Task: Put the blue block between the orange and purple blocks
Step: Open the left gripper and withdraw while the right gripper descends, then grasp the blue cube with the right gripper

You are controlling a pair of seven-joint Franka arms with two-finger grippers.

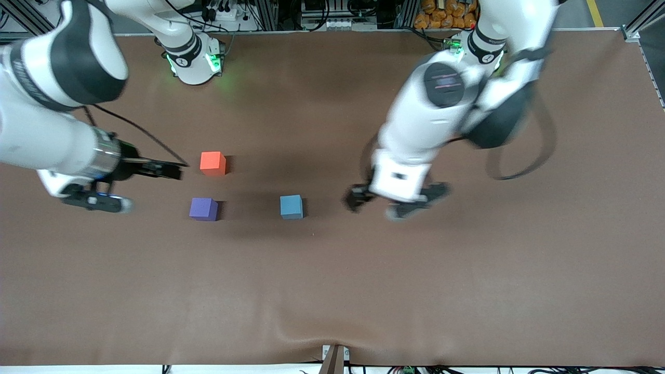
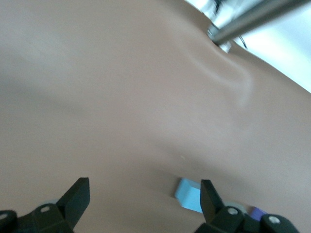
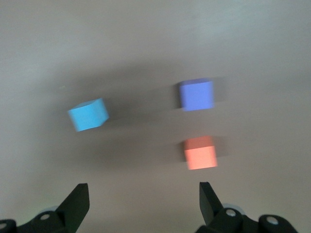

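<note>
The blue block lies on the brown table, apart from the other two cubes, toward the left arm's end. The purple block sits about as near the front camera. The orange block sits farther from it, with a gap between orange and purple. My left gripper hovers open and empty beside the blue block. A sliver of the purple block shows past one finger. My right gripper is open and empty next to the orange and purple blocks.
The brown table cover has a wrinkle near its front edge by a small mount. The arm bases, cables and orange items line the back edge. A black cable loop hangs from the left arm.
</note>
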